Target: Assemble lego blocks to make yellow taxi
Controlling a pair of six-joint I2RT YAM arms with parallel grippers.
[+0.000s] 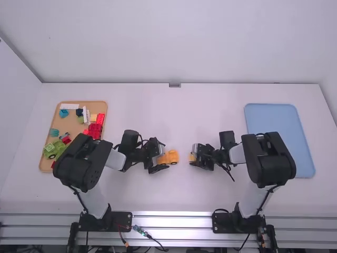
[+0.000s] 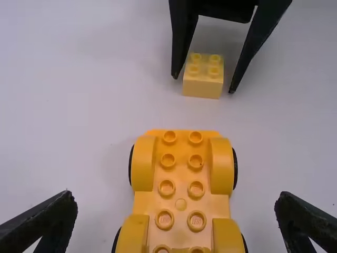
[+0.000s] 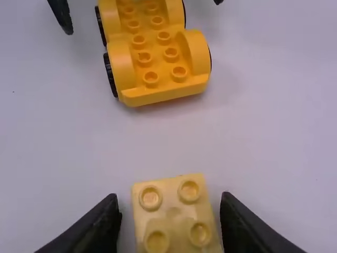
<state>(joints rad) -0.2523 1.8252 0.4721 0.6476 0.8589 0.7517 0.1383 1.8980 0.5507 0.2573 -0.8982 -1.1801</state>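
Table (image 1: pixel 210 110) is bearing the work. The left gripper (image 2: pixel 176 197) is standing wide astride the orange wheeled base (image 2: pixel 180 176), which is sitting studs-up; even closing should be steadying it. The right gripper (image 3: pixel 169 199) is straddling the small yellow block (image 3: pixel 174 219), slim gaps showing on both sides. It is probably needing a centred, level grip, underside free, for meeting the studs (image 2: pixel 166 188) squarely.
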